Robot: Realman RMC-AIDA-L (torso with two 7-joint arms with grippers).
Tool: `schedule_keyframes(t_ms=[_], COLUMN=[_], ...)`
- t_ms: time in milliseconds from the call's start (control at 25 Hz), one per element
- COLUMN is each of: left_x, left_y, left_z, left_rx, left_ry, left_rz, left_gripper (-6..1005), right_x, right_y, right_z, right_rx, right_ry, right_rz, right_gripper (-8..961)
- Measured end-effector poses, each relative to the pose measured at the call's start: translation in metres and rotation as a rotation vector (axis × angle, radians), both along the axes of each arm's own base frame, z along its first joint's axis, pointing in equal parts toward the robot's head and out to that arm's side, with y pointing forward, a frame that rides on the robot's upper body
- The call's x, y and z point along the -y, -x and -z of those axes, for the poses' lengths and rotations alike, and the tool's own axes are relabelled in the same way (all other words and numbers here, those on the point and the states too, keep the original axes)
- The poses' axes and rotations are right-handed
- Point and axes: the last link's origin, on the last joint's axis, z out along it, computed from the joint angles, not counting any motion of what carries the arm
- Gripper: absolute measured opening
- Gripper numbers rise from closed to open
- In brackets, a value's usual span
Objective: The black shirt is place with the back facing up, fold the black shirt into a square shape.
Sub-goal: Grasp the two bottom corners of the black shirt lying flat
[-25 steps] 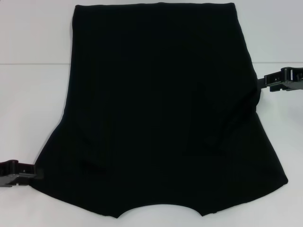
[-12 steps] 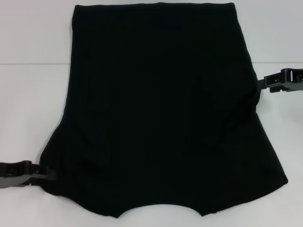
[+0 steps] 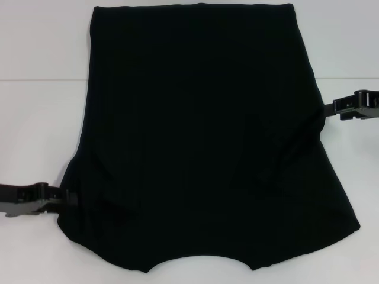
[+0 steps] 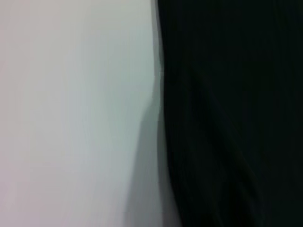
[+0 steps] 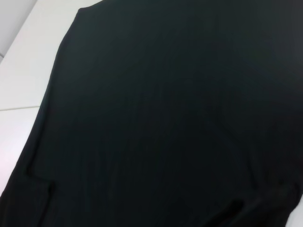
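The black shirt (image 3: 195, 136) lies flat on the white table (image 3: 35, 130), plain side up, with its curved neckline at the near edge and the right sleeve spread out. My left gripper (image 3: 70, 197) comes in low from the left and meets the shirt's near-left edge, where the cloth bulges inward. My right gripper (image 3: 327, 109) points at the shirt's right edge about halfway along. The left wrist view shows the shirt's edge (image 4: 232, 113) against the table. Black cloth (image 5: 165, 118) fills the right wrist view.
White table surface (image 4: 71, 113) borders the shirt on both sides. A thin seam line (image 3: 41, 80) crosses the table at the far part. The shirt's far hem reaches the top of the head view.
My left gripper has slid right and a little farther away, into the shirt's near-left edge, which has shifted inward. My right gripper has drifted slightly right and nearer.
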Motion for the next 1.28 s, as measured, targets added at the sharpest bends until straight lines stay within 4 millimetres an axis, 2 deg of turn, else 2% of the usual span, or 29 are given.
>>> schedule_keyframes(t_ms=[200,600,1040,1280], left_x=[0.0,-0.007,-0.007,-0.007], left_y=[0.001,-0.007,-0.004,-0.011], left_z=[-0.003,0.006,0.006,0.003], left_rx=[-0.001,-0.015,-0.029,0.005], left_ry=[-0.008,0.021,0.011,0.03], left_rz=[-0.004,0.029,0.021,0.07], left_gripper=[546,546,351,127], right_x=[0.001,0.002,0.007,0.021], right_y=[-0.003,-0.003,-0.006,-0.014], right_z=[-0.001,-0.001,-0.002,-0.004], right_rx=[0.0,0.001,0.008,0.016], right_ry=[-0.001,-0.001,0.029,0.093], right_rz=[0.005,0.005,-0.002,-0.01], right_gripper=[507,508,508,507])
